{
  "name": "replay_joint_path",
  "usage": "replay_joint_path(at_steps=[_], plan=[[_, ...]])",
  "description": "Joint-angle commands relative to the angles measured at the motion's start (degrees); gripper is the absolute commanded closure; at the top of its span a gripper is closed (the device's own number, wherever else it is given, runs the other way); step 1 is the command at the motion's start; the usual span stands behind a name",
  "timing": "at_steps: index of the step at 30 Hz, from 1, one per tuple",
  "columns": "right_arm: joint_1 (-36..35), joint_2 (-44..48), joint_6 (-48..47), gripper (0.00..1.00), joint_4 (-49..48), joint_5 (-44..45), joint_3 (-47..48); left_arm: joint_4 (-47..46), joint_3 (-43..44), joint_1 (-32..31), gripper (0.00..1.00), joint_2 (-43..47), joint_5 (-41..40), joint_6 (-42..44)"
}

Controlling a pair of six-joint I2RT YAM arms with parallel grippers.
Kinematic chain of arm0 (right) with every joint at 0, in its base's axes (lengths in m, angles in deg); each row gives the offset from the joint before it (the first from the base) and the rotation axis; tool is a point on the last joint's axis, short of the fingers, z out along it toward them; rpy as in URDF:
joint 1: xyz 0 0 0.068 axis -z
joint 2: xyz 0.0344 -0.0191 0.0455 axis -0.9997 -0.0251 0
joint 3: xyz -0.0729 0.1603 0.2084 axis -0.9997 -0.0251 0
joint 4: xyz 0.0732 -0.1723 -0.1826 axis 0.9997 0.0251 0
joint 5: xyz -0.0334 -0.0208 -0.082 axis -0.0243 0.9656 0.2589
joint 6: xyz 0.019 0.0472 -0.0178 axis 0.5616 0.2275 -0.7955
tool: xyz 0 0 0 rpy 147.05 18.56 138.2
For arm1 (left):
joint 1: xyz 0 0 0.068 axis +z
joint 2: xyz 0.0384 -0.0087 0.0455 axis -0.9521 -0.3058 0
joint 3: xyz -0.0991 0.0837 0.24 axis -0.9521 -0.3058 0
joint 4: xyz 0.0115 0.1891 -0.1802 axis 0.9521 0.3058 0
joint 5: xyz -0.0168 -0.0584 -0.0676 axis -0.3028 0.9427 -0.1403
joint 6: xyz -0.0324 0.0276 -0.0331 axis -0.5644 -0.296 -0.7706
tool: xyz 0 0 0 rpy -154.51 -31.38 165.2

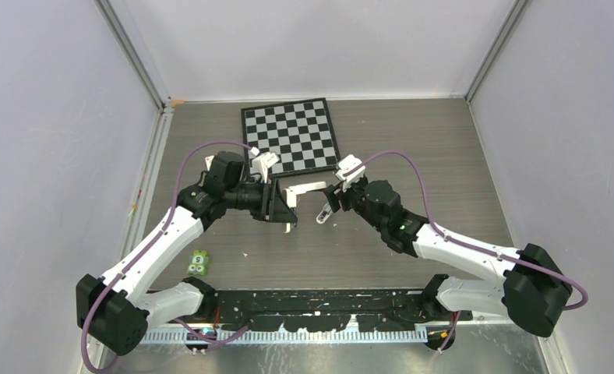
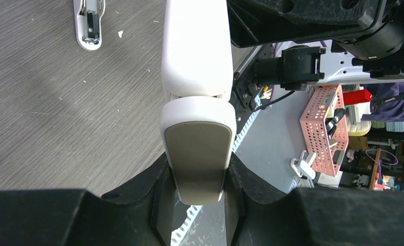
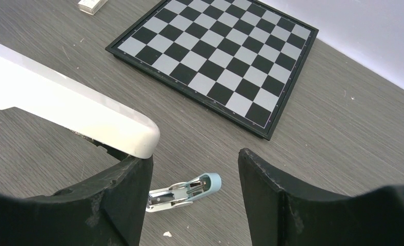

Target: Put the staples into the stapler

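My right claw is standing spread with nothing between its fingers, the desk showing through the gap. My left claw is pinching the stapler by its two sides, the body pointing straight away from that claw. In my right wrist view the stapler's white bar is running from 10 o'clock down towards 4 o'clock, its rounded tip ending just beside the right claw's left finger, so the stapler is lying at about 9 o'clock from that claw. A small blue-and-white tool is lying on the desk at 6 o'clock, just under the gap. A pale block far out at 11 o'clock, beyond the bar, is perhaps the staples; I am not managing to tell. If it is, I am judging the free right claw the one to fetch it
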Motion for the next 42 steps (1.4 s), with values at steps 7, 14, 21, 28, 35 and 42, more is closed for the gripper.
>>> replay_joint_path(at_steps=[7, 14, 21, 28, 35, 42], plan=[[2.7, 2.3, -1.1, 0.33, -6.9, 0.5, 2.0, 3.5, 1.5, -0.6, 1.00, 0.1, 4.0, 1.7], [3.6, 1.2, -3.0, 0.32, -7.3, -1.8, 2.4, 4.8, 2.0, -0.6, 1.00, -0.6, 6.2, 4.0], [4.4, 0.7, -5.1, 0.30, -7.7, -0.3, 3.3, 8.4, 3.3, -0.6, 1.00, -2.1, 5.8, 6.9], [5.5, 0.4, -7.0, 0.30, -5.6, -1.2, 5.6, 11.8, 5.4, -0.4, 1.00, -3.1, 4.8, 8.8], [5.4, 0.7, 0.1, 0.30, 1.4, -2.2, 7.6, 6.9, 4.5, 0.8, 1.00, -0.6, 2.3, 5.0], [5.5, 10.3, 27.8, 0.28, 16.2, -4.5, 12.6, -5.8, 1.9, 1.9, 1.00, 3.4, 0.1, -0.8]])
